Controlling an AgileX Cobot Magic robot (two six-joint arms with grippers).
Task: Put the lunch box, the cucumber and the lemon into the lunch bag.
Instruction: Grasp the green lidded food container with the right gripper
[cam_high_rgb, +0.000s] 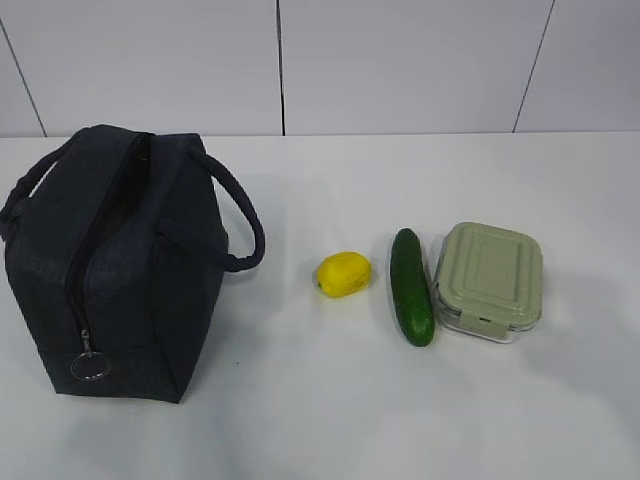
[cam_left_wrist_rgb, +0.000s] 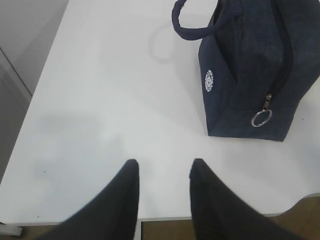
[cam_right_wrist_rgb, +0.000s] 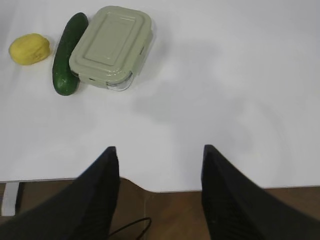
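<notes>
The dark navy lunch bag (cam_high_rgb: 120, 265) stands at the table's left, zipper run along its top and front, ring pull (cam_high_rgb: 89, 367) low on the front. It also shows in the left wrist view (cam_left_wrist_rgb: 250, 75) with its white logo (cam_left_wrist_rgb: 209, 81). The yellow lemon (cam_high_rgb: 343, 273), the dark green cucumber (cam_high_rgb: 411, 286) and the sage-lidded lunch box (cam_high_rgb: 489, 280) lie in a row to its right; the right wrist view shows the lemon (cam_right_wrist_rgb: 29, 48), the cucumber (cam_right_wrist_rgb: 67, 55) and the lunch box (cam_right_wrist_rgb: 111, 46). My left gripper (cam_left_wrist_rgb: 162, 167) is open and empty over the table's front edge. My right gripper (cam_right_wrist_rgb: 159, 152) is open and empty, well short of the lunch box.
The white table (cam_high_rgb: 320, 420) has a front edge with a notched corner (cam_right_wrist_rgb: 145, 187). A black cable (cam_right_wrist_rgb: 130, 225) lies on the brown floor below. A panelled white wall (cam_high_rgb: 400, 60) stands behind.
</notes>
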